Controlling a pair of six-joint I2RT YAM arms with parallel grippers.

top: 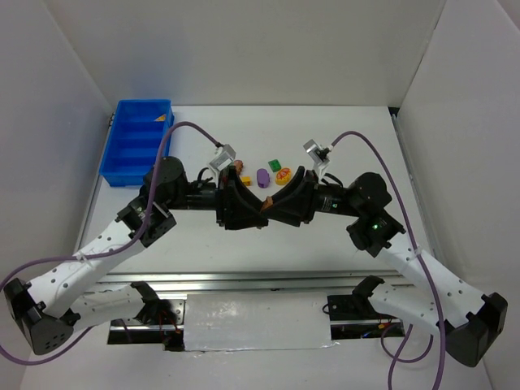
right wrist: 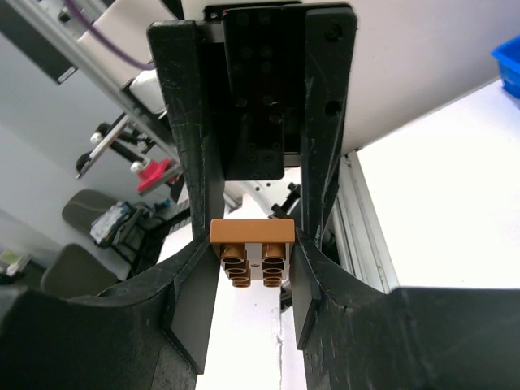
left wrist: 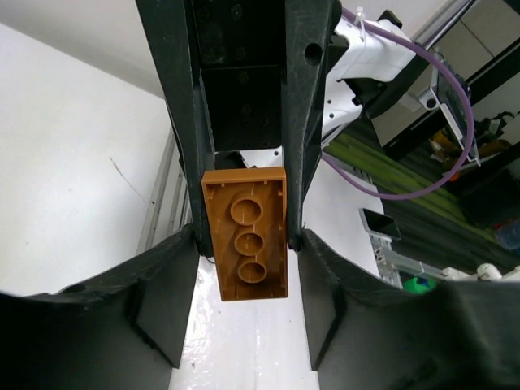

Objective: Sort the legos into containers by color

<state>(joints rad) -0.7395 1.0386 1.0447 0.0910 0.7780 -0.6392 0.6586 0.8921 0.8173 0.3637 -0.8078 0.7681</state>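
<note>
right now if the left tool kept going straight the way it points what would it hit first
The right tool, most likely. The left tool points rightward straight at it, nose to nose, with only the brown brick between them, apparently clamped by only the right one. Depth is hard to judge.

We see a white table (top: 268,252) boxed by plain white walls (top: 244,49) behind and on both sides, evenly lit. A metal rail (top: 244,281) lines its near edge; beyond it stands a grey chair (right wrist: 73,280).
</note>
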